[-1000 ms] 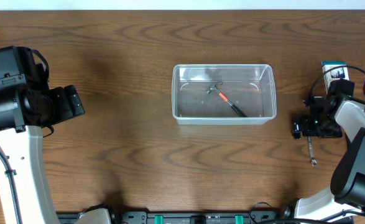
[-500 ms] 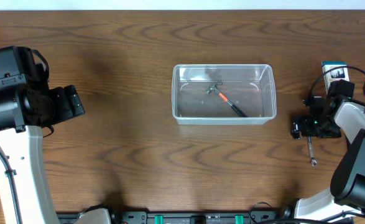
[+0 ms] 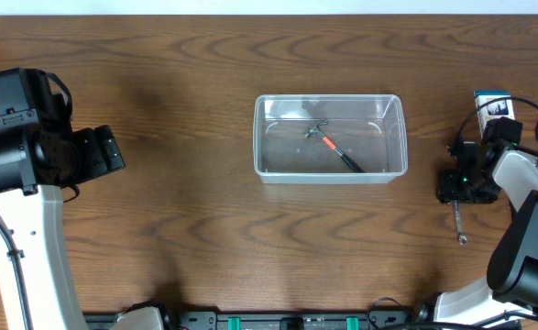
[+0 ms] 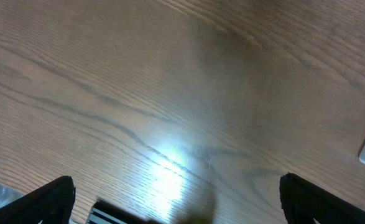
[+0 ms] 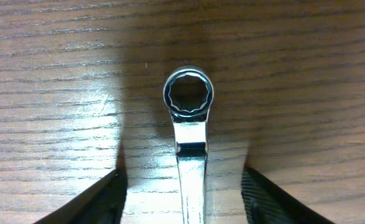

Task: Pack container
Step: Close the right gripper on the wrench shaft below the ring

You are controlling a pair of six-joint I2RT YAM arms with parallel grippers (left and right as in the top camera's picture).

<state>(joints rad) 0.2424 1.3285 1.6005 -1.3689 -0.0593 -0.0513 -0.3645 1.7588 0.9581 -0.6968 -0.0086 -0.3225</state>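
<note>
The right claw (image 5: 182,182) stood open astride the wrench (image 5: 189,124); grasping was in hand. The next move likely required closure on the shank, then lift.

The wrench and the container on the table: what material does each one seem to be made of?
Wrench: probably chrome-plated steel with a polished finish; its shaft gives bright, mirror-like reflections.
Container: likely clear plastic, glossy; the wood grain of the table shows through its floor and walls, and the rim catches highlights.

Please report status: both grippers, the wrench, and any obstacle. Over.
Left gripper open, over bare table. Right gripper open, straddling wrench on table. Container holds hammer; nothing blocking.
</note>
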